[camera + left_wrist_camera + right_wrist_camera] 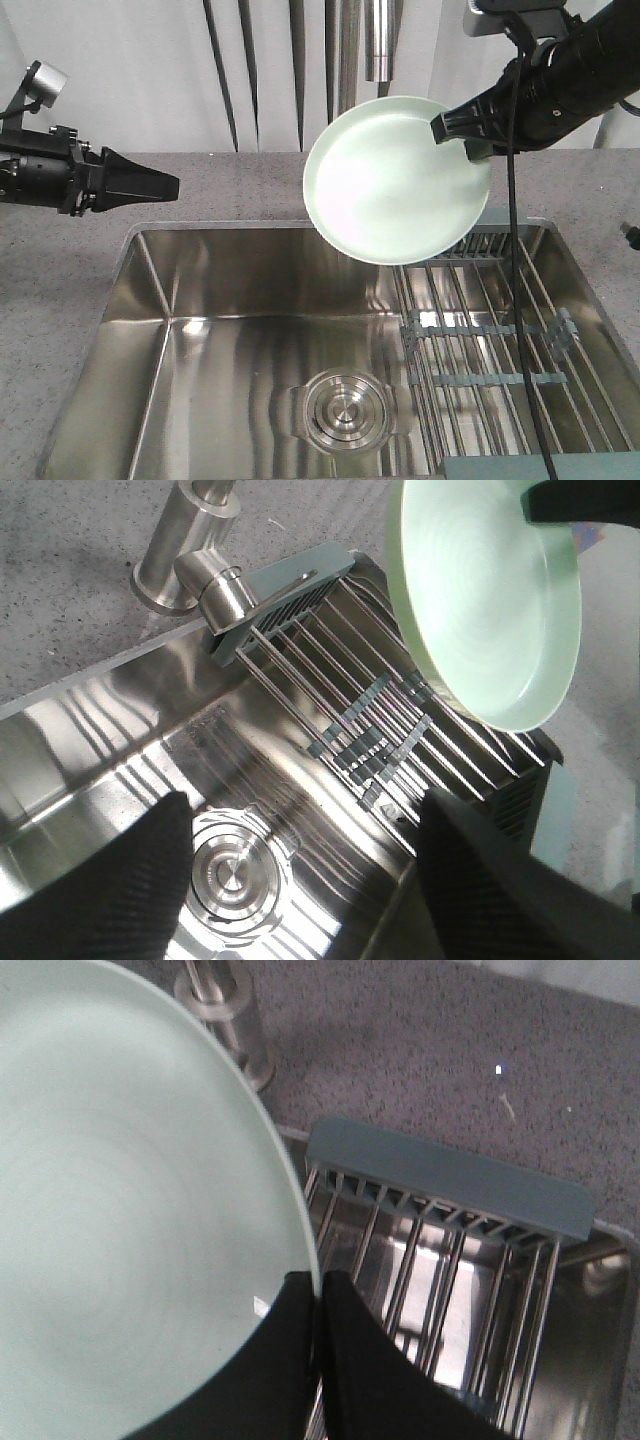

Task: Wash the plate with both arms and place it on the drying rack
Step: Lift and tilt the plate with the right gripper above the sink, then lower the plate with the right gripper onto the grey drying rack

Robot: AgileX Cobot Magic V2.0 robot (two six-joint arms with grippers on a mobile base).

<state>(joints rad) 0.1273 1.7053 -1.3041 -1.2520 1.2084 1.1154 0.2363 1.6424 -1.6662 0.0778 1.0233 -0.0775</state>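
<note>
Clamping plate (pixel 390 185) rim, right gripper (pixel 447 127) hangs above sink (pixel 150 290)

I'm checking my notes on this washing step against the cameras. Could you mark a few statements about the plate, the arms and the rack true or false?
1. The right gripper grips the plate at its rim. True.
2. The plate lies flat on the drying rack. False: it is held tilted in the air, above the rack.
3. The left gripper touches the plate. False: it is open and well apart from it.
4. The drying rack covers the right part of the sink. True.
</note>
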